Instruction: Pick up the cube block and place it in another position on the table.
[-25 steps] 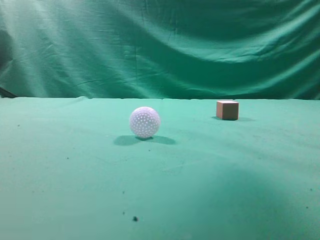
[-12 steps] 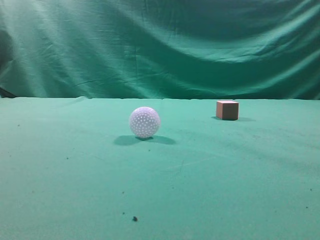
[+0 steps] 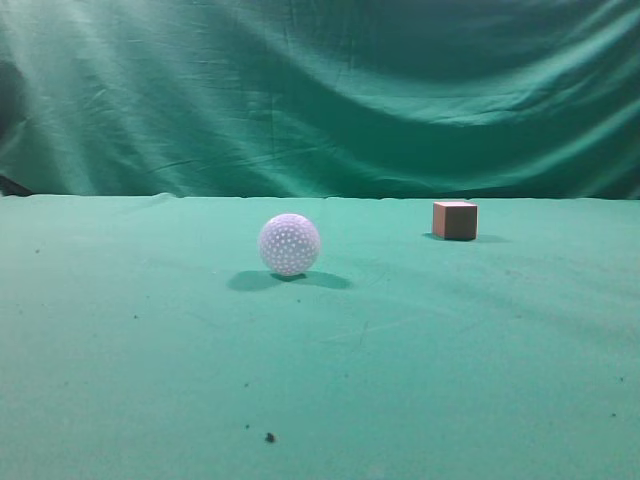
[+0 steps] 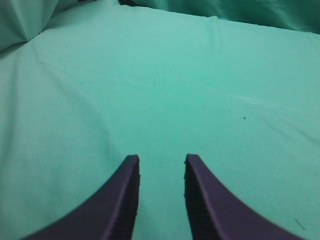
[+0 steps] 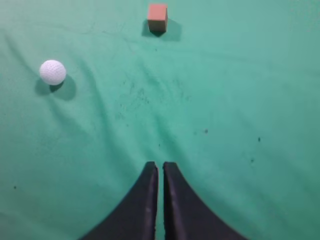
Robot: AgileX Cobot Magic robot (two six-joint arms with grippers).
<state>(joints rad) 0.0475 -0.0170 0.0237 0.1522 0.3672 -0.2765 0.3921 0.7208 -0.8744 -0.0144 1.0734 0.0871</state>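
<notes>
I see the cube (image 3: 455,220) sitting free on the table (image 3: 420,380), far right & well apart from the ball (image 3: 289,244), my R gripper (image 5: 160,166) w/ fingers pressed together above the cloth, nothing held, L gripper (image 4: 160,159) fingers spread over bare cloth.

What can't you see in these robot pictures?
- Exterior view: both arms are out of frame; the far sides of the cube block and white ball face away.
- Left wrist view: block and ball out of frame; left end effector base cut off.
- Right wrist view: right end effector base cut off below.
</notes>
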